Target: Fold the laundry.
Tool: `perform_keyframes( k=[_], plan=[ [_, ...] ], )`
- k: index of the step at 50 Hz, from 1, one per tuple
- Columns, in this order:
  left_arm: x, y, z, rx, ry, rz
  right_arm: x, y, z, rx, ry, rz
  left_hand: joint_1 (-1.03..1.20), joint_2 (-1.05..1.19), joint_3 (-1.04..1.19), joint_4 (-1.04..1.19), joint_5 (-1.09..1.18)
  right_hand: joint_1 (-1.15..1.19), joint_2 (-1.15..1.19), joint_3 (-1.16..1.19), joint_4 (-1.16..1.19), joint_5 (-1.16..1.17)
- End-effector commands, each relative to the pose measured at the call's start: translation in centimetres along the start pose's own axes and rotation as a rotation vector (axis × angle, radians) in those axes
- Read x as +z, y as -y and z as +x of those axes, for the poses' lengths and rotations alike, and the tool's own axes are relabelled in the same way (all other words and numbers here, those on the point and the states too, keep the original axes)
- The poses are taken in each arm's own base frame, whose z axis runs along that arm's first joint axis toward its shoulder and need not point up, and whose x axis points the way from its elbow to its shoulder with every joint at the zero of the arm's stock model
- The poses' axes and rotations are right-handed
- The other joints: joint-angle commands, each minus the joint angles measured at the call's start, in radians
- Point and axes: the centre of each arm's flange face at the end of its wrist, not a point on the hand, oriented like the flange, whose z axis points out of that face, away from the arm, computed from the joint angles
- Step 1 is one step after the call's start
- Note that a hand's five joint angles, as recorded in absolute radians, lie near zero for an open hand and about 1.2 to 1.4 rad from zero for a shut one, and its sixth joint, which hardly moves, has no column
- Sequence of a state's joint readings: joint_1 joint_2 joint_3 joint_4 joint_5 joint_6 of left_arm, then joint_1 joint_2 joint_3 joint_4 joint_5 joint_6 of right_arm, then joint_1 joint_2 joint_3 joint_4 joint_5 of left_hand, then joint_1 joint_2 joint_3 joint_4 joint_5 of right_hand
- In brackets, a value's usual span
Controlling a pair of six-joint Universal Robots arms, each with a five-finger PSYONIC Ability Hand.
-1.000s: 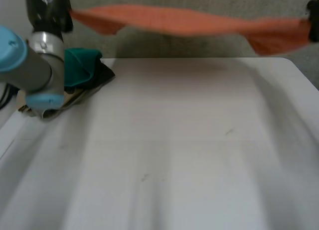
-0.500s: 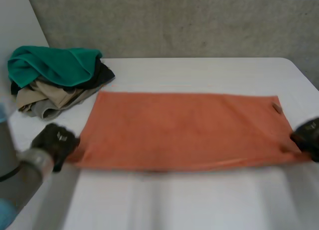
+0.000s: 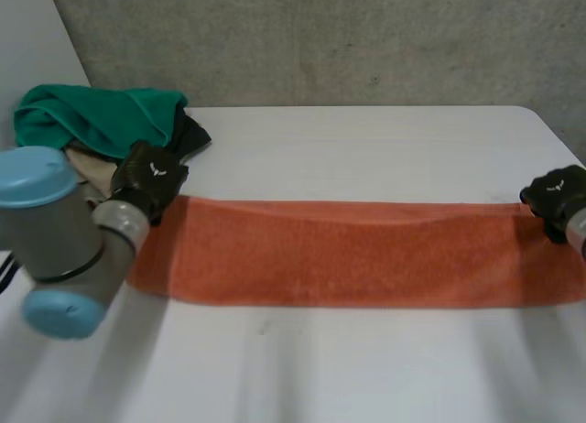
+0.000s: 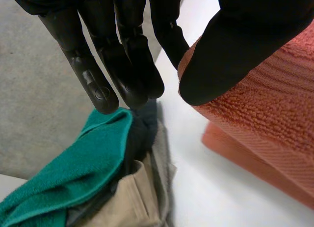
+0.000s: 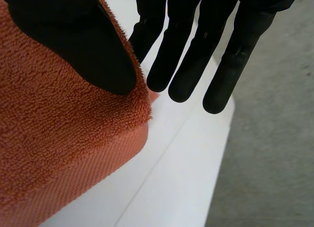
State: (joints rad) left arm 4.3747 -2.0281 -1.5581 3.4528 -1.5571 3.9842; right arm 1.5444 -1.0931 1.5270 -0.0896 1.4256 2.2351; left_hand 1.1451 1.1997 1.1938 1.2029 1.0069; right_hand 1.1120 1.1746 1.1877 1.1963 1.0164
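Judging by how things lie, the folding is at an early stage: the orange towel (image 3: pixel 348 254) lies doubled lengthwise as a long strip across the middle of the frame on the white table (image 3: pixel 366 368). One fold is made, and folds across its length are most likely left to do. The left hand (image 3: pixel 149 178) is at the strip's far left corner and the right hand (image 3: pixel 554 192) at its far right corner. In each wrist view the thumb presses the top layer's raised corner against the nearest finger, apparently a pinch, while the other fingers (image 4: pixel 127 65) stand straight, clear of the cloth. A pile of clothes (image 3: pixel 137 121) (a green cloth (image 3: pixel 82 116) on top) sits unfolded at the upper left. The left arm (image 3: pixel 55 231) covers the strip's near left corner and the frame's right edge cuts off its right end, so the layers' alignment there cannot be told, nor how many pieces the pile holds.
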Motion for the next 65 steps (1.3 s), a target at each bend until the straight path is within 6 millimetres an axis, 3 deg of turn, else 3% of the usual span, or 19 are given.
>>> perform_keyframes(
  k=[1, 9, 10, 11, 12, 13, 18, 21, 26, 32, 35, 42, 55, 57, 60, 65],
  plan=[
    [4.9, 0.2, 0.9, 0.009, 0.088, -0.007, 3.4, 0.9, -0.6, -0.033, -0.089, 0.06, 0.251, 0.197, 0.202, 0.193, 0.215, 0.284, 0.222, 0.209, 0.2, 0.205],
    [8.1, 0.4, 1.4, 0.008, 0.123, 0.033, 6.3, 0.8, -0.8, -0.037, -0.145, 0.085, 0.251, 0.197, 0.202, 0.193, 0.215, 0.284, 0.222, 0.209, 0.2, 0.205],
    [8.2, 0.6, 1.7, 0.008, 0.12, 0.038, 6.5, 0.9, -1.0, -0.038, -0.148, 0.093, 0.251, 0.197, 0.202, 0.193, 0.215, -0.095, -0.158, -0.171, -0.18, -0.174],
    [8.2, 0.8, 2.0, 0.007, 0.116, 0.047, 6.7, 1.1, -1.1, -0.039, -0.155, 0.1, -0.036, -0.091, -0.085, -0.094, -0.073, -0.669, -0.732, -0.745, -0.753, -0.748],
    [8.1, 1.4, 2.7, 0.01, 0.107, 0.066, 7.0, 1.5, -1.4, -0.042, -0.167, 0.106, -0.757, -0.812, -0.806, -0.815, -0.793, -0.937, -1.0, -1.013, -1.022, -1.016],
    [8.0, 1.8, 3.0, 0.01, 0.103, 0.076, 7.0, 1.6, -1.4, -0.042, -0.174, 0.107, -0.971, -1.025, -1.019, -1.028, -1.007, -0.937, -1.0, -1.013, -1.022, -1.016],
    [7.6, 3.2, 3.6, -0.005, 0.099, 0.112, 6.3, 2.3, -0.2, 0.024, -0.228, 0.093, -0.971, -1.025, -1.019, -1.028, -1.007, -0.937, -1.0, -1.013, -1.022, -1.016],
    [7.1, 3.3, 3.6, -0.016, 0.091, 0.107, 4.8, 3.1, 1.2, 0.1, -0.242, 0.11, -0.971, -1.025, -1.019, -1.028, -1.007, -0.937, -1.0, -1.013, -1.022, -1.016],
    [5.0, 4.5, 2.1, -0.057, 0.091, 0.118, 1.1, 4.2, 2.7, 0.174, -0.148, 0.147, -0.971, -1.025, -1.019, -1.028, -1.007, -0.937, -1.0, -1.013, -1.022, -1.016],
    [2.4, 4.7, 1.2, -0.136, 0.072, 0.114, -2.9, 0.8, 3.8, 0.267, 0.041, 0.004, -0.971, -1.025, -1.019, -1.028, -1.007, -0.93, -0.993, -1.006, -1.015, -1.009],
    [1.4, 4.5, 1.3, -0.17, 0.059, 0.107, -4.1, -1.0, 3.3, 0.324, 0.118, -0.065, -0.971, -1.025, -1.019, -1.028, -1.007, -0.763, -0.826, -0.839, -0.847, -0.842],
    [0.4, 4.1, 2.0, -0.201, 0.03, 0.089, -4.0, -4.8, 2.5, 0.36, 0.112, -0.057, -0.971, -1.025, -1.019, -1.028, -1.007, -0.616, -0.679, -0.692, -0.7, -0.695],
    [0.3, 3.9, 2.4, -0.21, 0.025, 0.089, -2.4, -6.7, 0.6, 0.342, 0.084, 0.01, -0.97, -1.024, -1.018, -1.028, -1.006, -0.593, -0.655, -0.668, -0.677, -0.672],
    [0.3, 3.9, 2.4, -0.214, 0.024, 0.088, -1.8, -7.1, 0.3, 0.338, 0.08, 0.017, -0.97, -1.024, -1.018, -1.028, -1.006, -0.348, -0.41, -0.423, -0.432, -0.426],
    [0.3, 3.8, 2.5, -0.219, 0.023, 0.087, -1.4, -7.2, 0.5, 0.328, 0.069, 0.029, -0.97, -1.024, -1.018, -1.028, -1.006, 0.283, 0.22, 0.207, 0.199, 0.204],
    [0.0, 3.6, 2.4, -0.226, 0.021, 0.08, -1.3, -8.8, 2.0, 0.32, 0.003, -0.033, -0.97, -1.024, -1.018, -1.028, -1.006, 0.284, 0.222, 0.209, 0.2, 0.205]
  ],
)
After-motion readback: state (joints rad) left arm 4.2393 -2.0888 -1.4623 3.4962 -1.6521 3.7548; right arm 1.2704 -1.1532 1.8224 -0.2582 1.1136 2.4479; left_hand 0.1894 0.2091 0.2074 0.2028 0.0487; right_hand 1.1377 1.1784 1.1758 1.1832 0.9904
